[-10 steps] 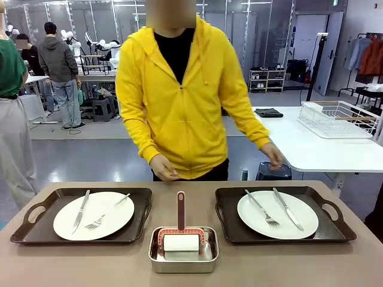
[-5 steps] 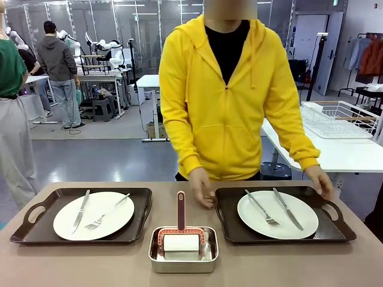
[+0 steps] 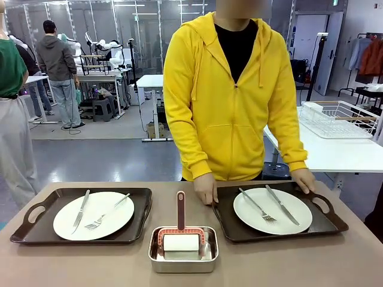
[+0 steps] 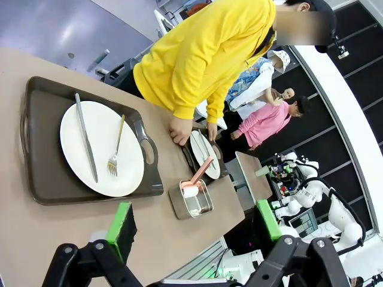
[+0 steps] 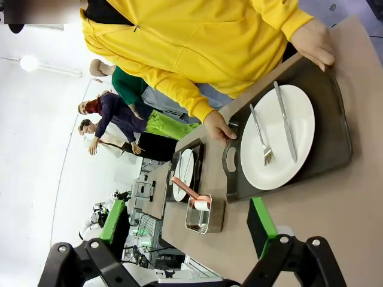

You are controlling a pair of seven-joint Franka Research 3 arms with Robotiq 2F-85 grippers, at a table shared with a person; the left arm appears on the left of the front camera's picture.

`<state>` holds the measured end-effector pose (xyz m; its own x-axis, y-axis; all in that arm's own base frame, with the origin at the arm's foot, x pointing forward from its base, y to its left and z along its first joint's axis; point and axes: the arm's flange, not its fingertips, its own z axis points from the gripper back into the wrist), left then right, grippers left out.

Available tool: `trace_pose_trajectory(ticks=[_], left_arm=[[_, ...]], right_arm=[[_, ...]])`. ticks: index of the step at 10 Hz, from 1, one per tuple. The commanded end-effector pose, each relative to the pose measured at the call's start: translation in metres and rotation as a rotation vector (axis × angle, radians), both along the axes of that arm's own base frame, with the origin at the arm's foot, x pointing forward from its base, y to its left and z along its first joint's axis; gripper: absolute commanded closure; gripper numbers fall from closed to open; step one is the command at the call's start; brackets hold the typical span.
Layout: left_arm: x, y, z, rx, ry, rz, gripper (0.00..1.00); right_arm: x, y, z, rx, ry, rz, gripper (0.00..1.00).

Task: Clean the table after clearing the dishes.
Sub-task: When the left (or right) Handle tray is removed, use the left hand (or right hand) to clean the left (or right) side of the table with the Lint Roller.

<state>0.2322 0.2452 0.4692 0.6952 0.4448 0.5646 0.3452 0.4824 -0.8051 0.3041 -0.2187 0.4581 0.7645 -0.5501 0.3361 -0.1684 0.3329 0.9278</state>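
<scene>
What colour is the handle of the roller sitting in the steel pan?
The handle is dusty red; the front view shows it best.

Room, workshop type.
- Floor (image 3: 102,158): smooth grey, glossy, reflecting overhead light.
- Rear wall: glass partitions (image 3: 119,24) in metal frames.
- White table (image 3: 323,152), right, carrying a white wire rack (image 3: 338,118).
- Low shelving unit (image 3: 267,79), rear right.
- Clothes rail (image 3: 371,57), far right, with hung garments.
- Grey stool (image 3: 103,109) beside a workbench (image 3: 96,76), rear left.

table (image 3: 335,263) taupe-brown | trays (image 3: 139,222) dark brown | plates (image 3: 116,221) white | pan (image 3: 182,263) silver | hoodie (image 3: 233,119) yellow | left pincer pads (image 4: 122,221) green
</scene>
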Motion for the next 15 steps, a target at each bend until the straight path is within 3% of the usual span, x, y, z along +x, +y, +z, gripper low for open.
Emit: trace_pose_trajectory(ticks=[1,11,15], left_arm=[[-0.003,0.003,0.002,-0.004,-0.007,0.002,0.00],[-0.003,0.003,0.002,-0.004,-0.007,0.002,0.00],[-0.003,0.003,0.002,-0.004,-0.007,0.002,0.00]], right_arm=[[-0.003,-0.001,0.002,0.005,-0.009,-0.002,0.00],[0.000,0.000,0.000,0.000,0.000,0.000,0.00],[0.084,0.107,0.037,-0.332,-0.086,0.334,0.00]])
